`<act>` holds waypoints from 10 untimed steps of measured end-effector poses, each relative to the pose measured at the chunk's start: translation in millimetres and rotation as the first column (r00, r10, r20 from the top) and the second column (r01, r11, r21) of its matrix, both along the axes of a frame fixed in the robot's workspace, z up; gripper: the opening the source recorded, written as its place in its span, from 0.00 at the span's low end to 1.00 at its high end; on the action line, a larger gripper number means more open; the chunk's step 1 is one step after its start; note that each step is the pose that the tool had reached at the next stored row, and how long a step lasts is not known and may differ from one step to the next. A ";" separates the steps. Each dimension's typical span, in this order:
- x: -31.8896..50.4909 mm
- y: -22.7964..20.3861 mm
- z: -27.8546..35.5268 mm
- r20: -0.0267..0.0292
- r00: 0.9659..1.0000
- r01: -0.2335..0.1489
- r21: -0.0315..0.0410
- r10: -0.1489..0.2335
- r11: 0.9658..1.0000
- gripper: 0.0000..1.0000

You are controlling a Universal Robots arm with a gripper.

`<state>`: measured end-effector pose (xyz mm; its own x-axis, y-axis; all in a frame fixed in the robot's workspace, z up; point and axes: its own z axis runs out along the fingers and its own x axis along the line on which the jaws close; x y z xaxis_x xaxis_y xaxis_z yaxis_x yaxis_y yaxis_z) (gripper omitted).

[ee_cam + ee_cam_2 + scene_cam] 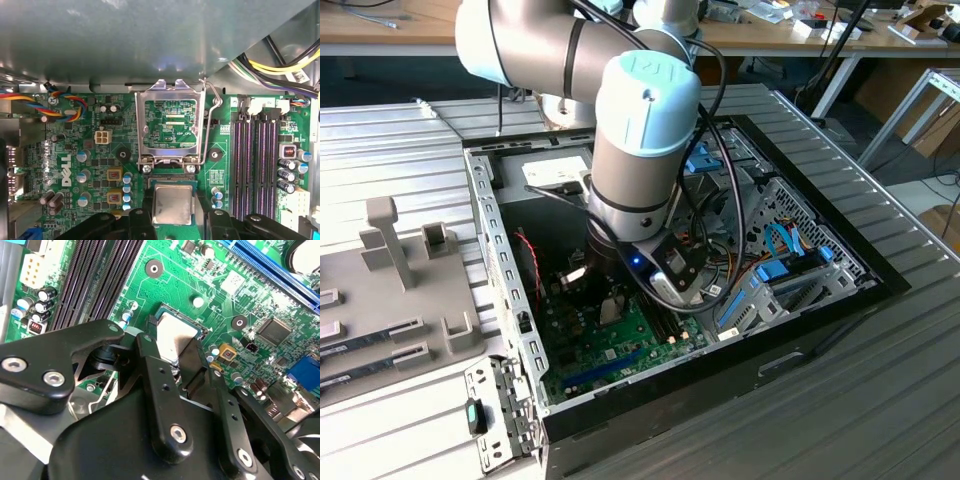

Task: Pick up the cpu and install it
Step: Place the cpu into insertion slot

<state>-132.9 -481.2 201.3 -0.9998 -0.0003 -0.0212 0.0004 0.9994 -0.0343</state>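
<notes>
1. I have the cpu (172, 204), a small flat square chip with a silvery-grey metal top and thin green rim, low in the middle of the first wrist view, sitting between my two black fingers (141, 222).
2. My tool (186, 356) is clamped on the chip's opposite edges; in the second wrist view it sits at frame centre, tilted.
3. The open socket with its raised silver metal load plate (170, 125) lies just beyond the chip, toward the upper middle of the first wrist view, over the green motherboard (75, 165).
4. In the exterior view my grey-and-pale-blue arm (640, 130) reaches steeply down into the open black computer case (840, 300), wrist near vertical.
</notes>
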 end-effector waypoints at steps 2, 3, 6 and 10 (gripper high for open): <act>-0.2 0.0 0.6 0.000 1.000 0.000 0.002 0.000 1.000 0.42; -0.2 -0.1 1.1 0.000 1.000 0.000 0.004 0.000 1.000 0.42; -0.2 -2.2 3.2 0.000 1.000 0.000 0.014 0.000 1.000 0.42; -0.9 -3.6 3.2 0.000 1.000 -0.001 0.014 0.001 1.000 0.42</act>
